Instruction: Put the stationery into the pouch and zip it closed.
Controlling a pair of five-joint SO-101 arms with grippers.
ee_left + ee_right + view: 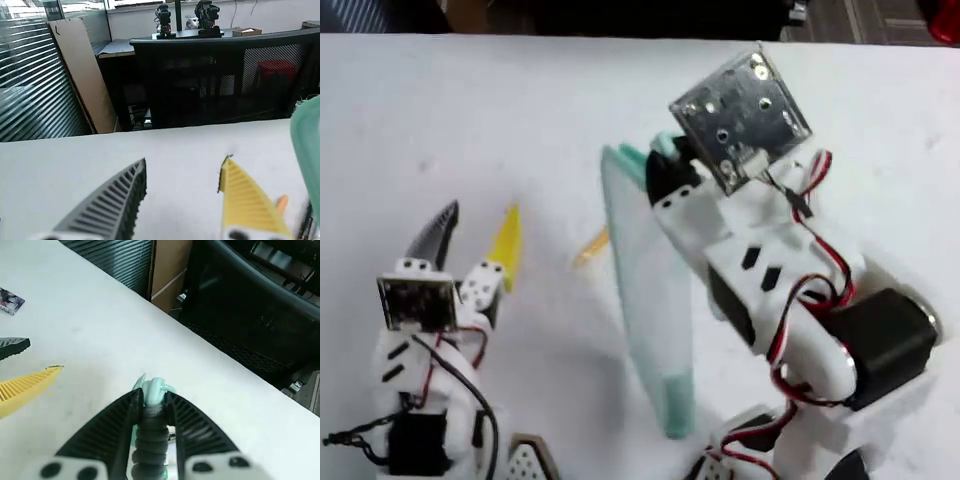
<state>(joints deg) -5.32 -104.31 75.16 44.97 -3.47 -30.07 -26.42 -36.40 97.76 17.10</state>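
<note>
One tool (152,395) — tight on pouch (652,290)

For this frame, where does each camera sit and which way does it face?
High view: overhead, looking down on the table; both arms show, the right end effector holding the pouch.
Left wrist view: on the left wrist, facing across the table toward a chair; the left end effector shows, open.
Right wrist view: on the right wrist, facing along its end effector, shut on the pouch.
Shared: both wrist views show the yellow finger.
</note>
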